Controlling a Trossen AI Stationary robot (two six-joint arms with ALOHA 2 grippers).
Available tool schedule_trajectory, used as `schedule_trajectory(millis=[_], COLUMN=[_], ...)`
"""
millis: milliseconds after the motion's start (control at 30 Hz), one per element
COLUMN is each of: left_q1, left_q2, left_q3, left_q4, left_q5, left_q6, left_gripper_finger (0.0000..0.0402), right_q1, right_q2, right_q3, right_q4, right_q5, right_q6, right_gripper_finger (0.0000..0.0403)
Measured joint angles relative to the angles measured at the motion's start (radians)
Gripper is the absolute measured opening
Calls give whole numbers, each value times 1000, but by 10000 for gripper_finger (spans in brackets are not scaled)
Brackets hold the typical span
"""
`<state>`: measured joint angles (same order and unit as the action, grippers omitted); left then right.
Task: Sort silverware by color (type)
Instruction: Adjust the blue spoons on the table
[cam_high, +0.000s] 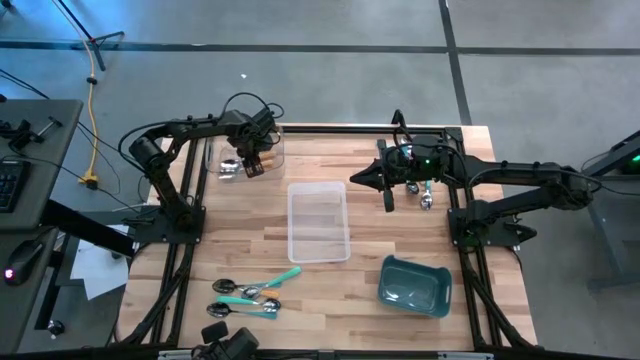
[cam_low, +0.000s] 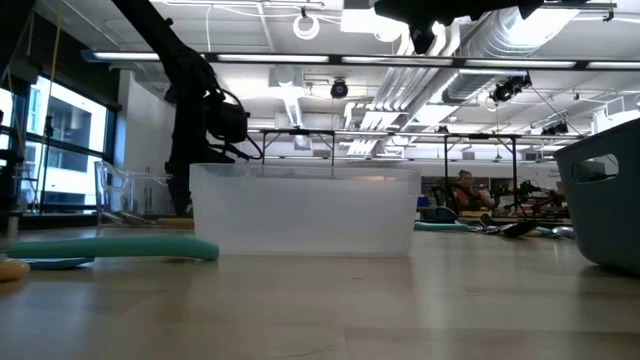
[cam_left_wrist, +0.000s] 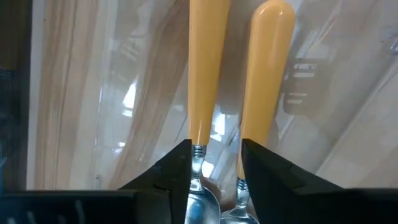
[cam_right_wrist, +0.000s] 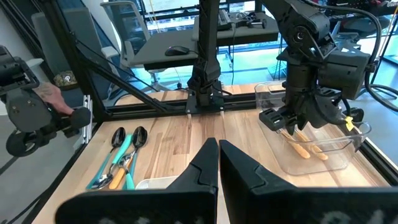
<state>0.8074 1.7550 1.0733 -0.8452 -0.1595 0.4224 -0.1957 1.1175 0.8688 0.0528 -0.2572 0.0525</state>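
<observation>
Two orange-handled spoons (cam_left_wrist: 208, 74) lie side by side on the floor of a clear tray (cam_high: 262, 152) at the table's far left. My left gripper (cam_left_wrist: 216, 171) reaches down into that tray, open, with a finger on either side of the two spoon necks; whether it touches them I cannot tell. The right wrist view shows it over the orange spoons (cam_right_wrist: 305, 149). My right gripper (cam_right_wrist: 217, 158) is shut and holds nothing; it hovers past the far right corner of the middle tray, beside a green-handled spoon (cam_high: 426, 190). Several teal-handled spoons (cam_high: 250, 295) lie near left.
A clear tray (cam_high: 318, 220) stands mid-table, seen from the side in the low view (cam_low: 300, 210). A teal bin (cam_high: 415, 285) sits near right. The near-left spoons (cam_right_wrist: 121, 162) include one orange handle among the teal. A person's hand (cam_right_wrist: 55, 98) shows beyond the table's near side.
</observation>
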Motion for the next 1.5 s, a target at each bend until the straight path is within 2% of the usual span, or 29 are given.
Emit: schedule_trajectory(millis=[200,433,633,833,1067,1200,1400,1500], left_q1=[0,0,0,2,7,6,6,6], left_q2=[-1,-13,-62,-204,-438,-561,-693,-724], left_q3=[0,2,105,202,207,183,97,62], left_q4=[0,-9,-85,-51,77,206,418,449], left_q5=[-7,-19,-13,64,228,311,307,308], left_q6=[0,-1,-13,-67,-220,-284,-335,-344], left_gripper_finger=[155,153,150,147,147,147,147,147], right_q1=[0,0,0,0,0,0,0,0], right_q2=[0,0,0,0,0,0,0,0], right_q3=[0,0,0,0,0,0,0,0], right_q4=[0,0,-1,-2,-4,-4,-4,-4], right_q5=[0,0,0,0,0,0,0,0], right_q6=[0,0,0,-1,-8,-8,-8,-8], right_gripper_finger=[0,0,0,0,0,0,0,0])
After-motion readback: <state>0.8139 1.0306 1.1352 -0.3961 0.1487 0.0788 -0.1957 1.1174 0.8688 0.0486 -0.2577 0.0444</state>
